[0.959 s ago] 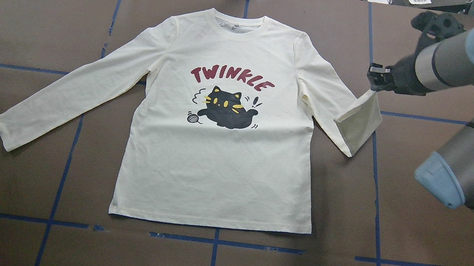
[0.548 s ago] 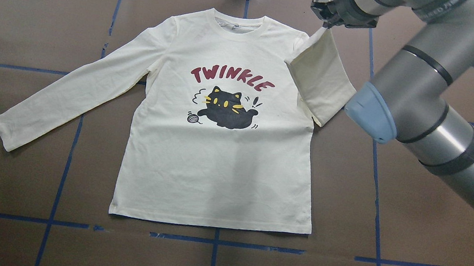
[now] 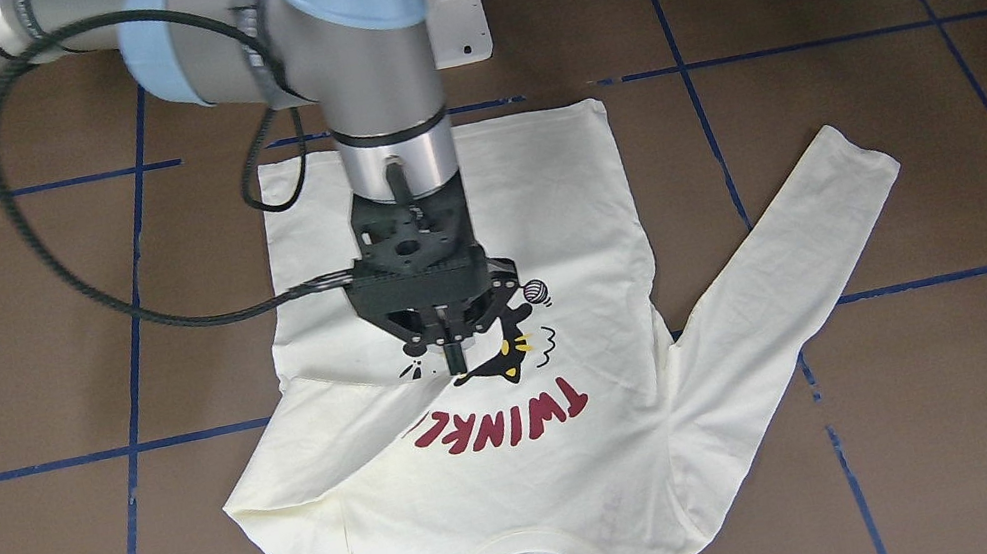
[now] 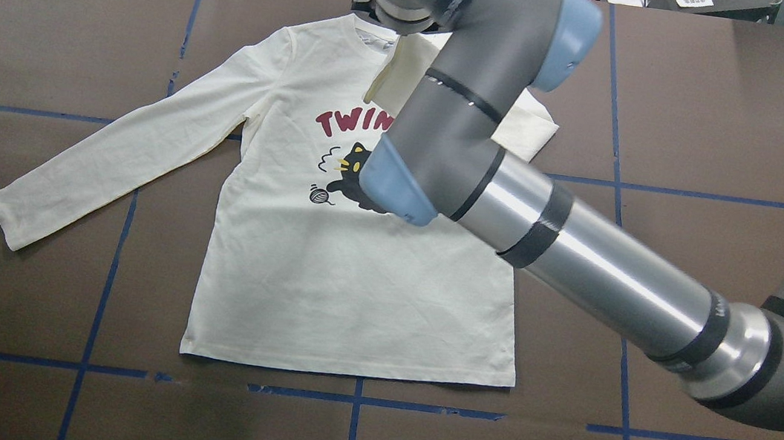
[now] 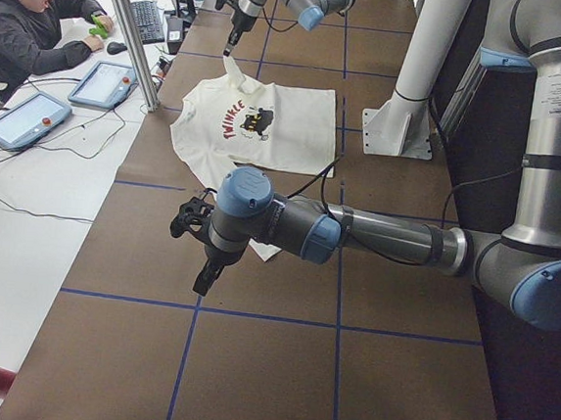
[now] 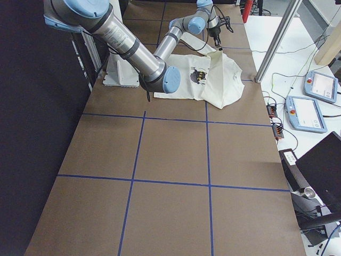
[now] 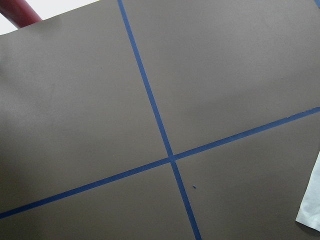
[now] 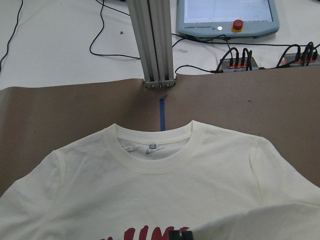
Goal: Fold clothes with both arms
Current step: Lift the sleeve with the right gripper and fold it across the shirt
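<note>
Cream cat-print T-shirt [image 4: 354, 283] flat; right tool [image 3: 455, 355] pinching sleeve [image 3: 329, 438] across chest; left tool [image 5: 200, 284] unclear.

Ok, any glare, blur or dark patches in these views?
Overhead exterior: glare streak along the grey-and-silver right arm, which hides half the print on the cream-white long-sleeved T-shirt. Right wrist-mounted: sharp, evenly lit. Exterior right: left side near black.

- Shirt [image 4: 352, 297]: cream-white; dark red "TWINKLE", black cat [image 4: 346, 183] with yellow eyes, and seen from overhead a dark yarn ball [image 4: 320, 195] at its 8 o'clock.
- Worktop [image 4: 750, 107]: brown, blue tape grid.
- Right arm [image 4: 603, 265]: grey and silver, light blue caps; black hand [image 3: 455, 360].
</note>
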Controlling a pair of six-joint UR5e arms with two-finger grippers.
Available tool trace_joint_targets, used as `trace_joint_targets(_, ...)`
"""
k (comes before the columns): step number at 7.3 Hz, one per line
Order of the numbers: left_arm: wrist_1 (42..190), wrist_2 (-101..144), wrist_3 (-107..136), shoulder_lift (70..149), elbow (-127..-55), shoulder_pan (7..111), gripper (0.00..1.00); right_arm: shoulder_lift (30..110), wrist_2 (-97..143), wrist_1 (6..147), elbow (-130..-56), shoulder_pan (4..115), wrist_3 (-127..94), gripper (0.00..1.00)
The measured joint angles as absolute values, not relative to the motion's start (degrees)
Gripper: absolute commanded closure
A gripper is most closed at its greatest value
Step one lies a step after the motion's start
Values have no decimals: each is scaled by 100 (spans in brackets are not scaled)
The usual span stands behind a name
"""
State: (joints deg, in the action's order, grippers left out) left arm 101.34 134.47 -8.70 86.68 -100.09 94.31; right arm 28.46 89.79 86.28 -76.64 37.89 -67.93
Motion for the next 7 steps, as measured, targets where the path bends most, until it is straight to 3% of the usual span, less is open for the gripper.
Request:
trace_joint_targets(2, 10134, 13444, -870, 8642, -10011, 9433, 0, 2251, 8293, 7710, -6305, 3218, -7399, 100)
trace_joint_targets(3, 10134, 13443, -870, 8630, -10011, 9436, 0, 1876, 8181, 7538, -5783, 3092, -7773, 91)
trace_joint_targets(4, 10134, 13443, -870, 8626, -10011, 9437, 0, 1545, 8134, 7468, -5373, 3031, -8119, 60)
trace_joint_targets(5, 10134, 13445, -870, 8624, -10011, 9439, 0, 1313, 8103, 7441, -5101, 3009, -8361, 21)
trace_joint_targets(6, 10134, 13446, -870, 8623, -10011, 9439, 0, 1140, 8062, 7432, -4912, 3002, -8543, 6)
trace_joint_targets(7, 10134, 13441, -870, 8622, -10012, 9439, 0, 953, 8031, 7428, -4718, 3002, -8687, 0)
